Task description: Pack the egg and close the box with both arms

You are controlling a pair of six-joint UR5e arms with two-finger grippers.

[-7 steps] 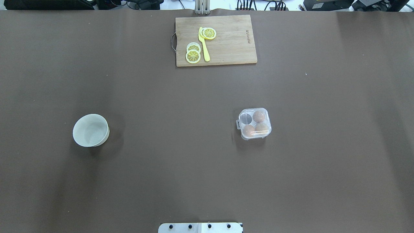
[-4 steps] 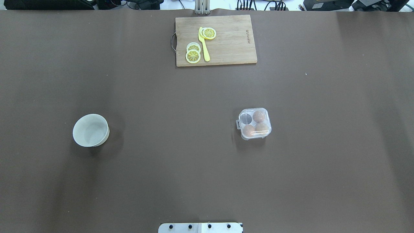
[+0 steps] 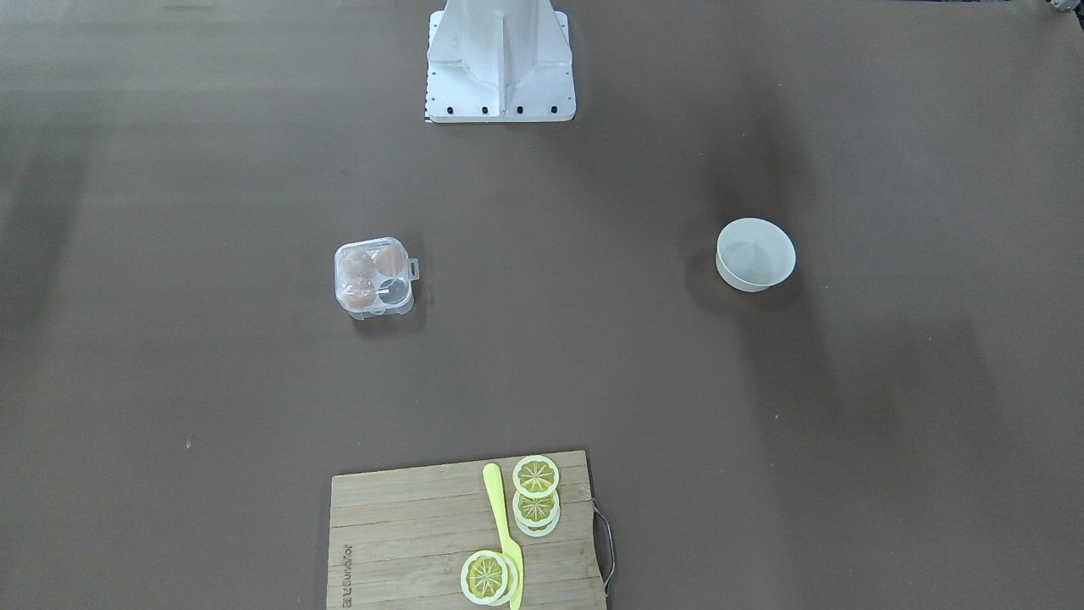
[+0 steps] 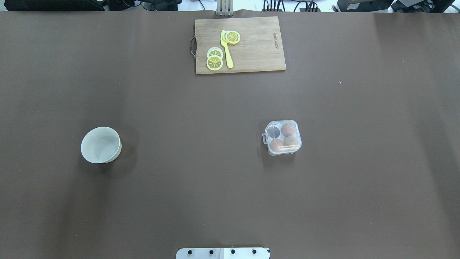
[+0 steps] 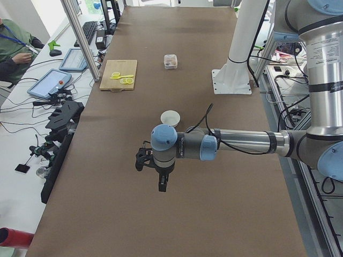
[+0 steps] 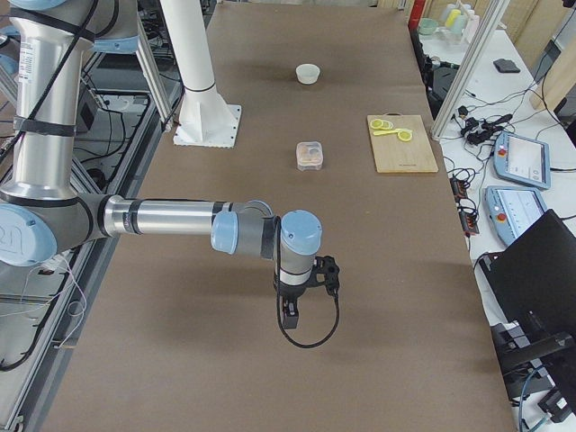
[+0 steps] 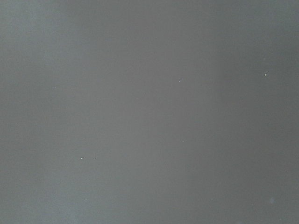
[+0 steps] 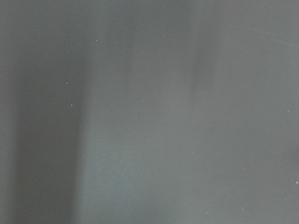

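**A:** What sits on the brown desk?

**B:** A round white bowl stands upright on the left half of the overhead view. A wooden cutting board lies at the far edge, with a metal handle on its left short side.

**A:** Anything on the board?

**B:** A yellow knife. Two overlapping lemon slices lie just left of its near end, and more slices touch its far end.

**A:** And off the desk?

**B:** The left side view shows a seated person in green at the top corner. Close by are a tablet and a keyboard.
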